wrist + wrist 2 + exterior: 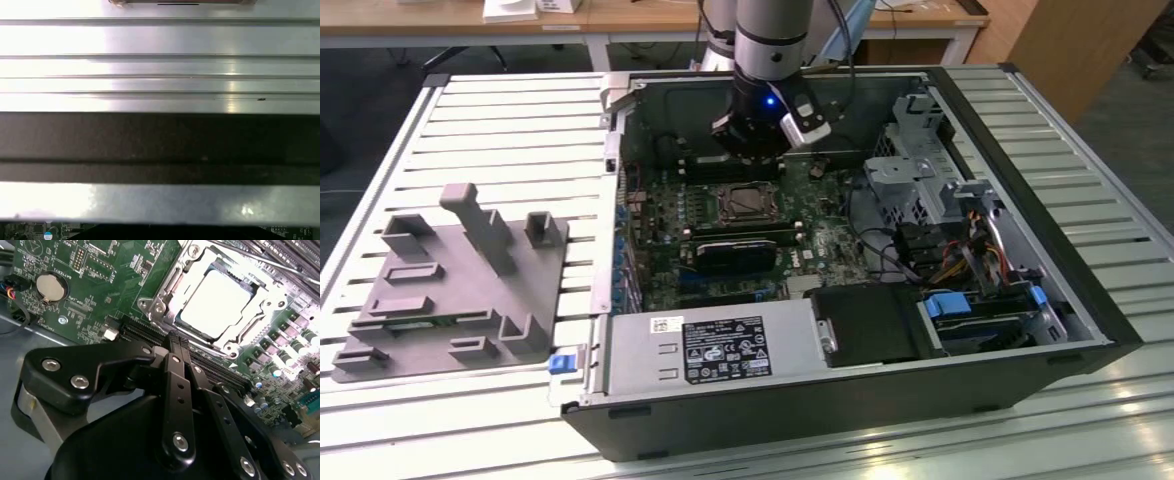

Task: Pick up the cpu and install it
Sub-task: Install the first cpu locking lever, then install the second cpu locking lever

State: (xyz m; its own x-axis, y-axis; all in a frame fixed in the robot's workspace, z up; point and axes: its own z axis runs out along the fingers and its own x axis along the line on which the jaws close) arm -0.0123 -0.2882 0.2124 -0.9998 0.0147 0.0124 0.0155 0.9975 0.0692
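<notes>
The gripper (pixel 177 342) hangs inside the open computer case (pixel 1067 300), its two black fingers (pixel 172 370) pressed together with nothing between them, their tips poised just short of the socket (pixel 220 300) on the green motherboard (pixel 110 275). The cpu (pixel 217 302) lies seated in that socket, its silver top glaring white under the light so that its rim is hard to make out, the metal frame standing around it. In the exterior view the arm's wrist (pixel 767 105) covers the gripper, and the cpu (pixel 750 201) shows as a small pale square in the dark socket just in front of it. Beside the socket, toward the case's back wall, run dark memory slots (pixel 280 260); on the other side a coin battery (pixel 51 286) sits well apart on the board. The case's walls hem the arm in on all sides, with a drive cage (pixel 921 150) and tangled cables (pixel 961 250) toward the exterior view's right. The first wrist view takes in a slatted metal surface (pixel 160 50) and a dark band, blurred. Outside the case, toward the exterior view's left, a grey plastic block (pixel 454 290) with upright posts rests on the slatted table (pixel 494 130).
</notes>
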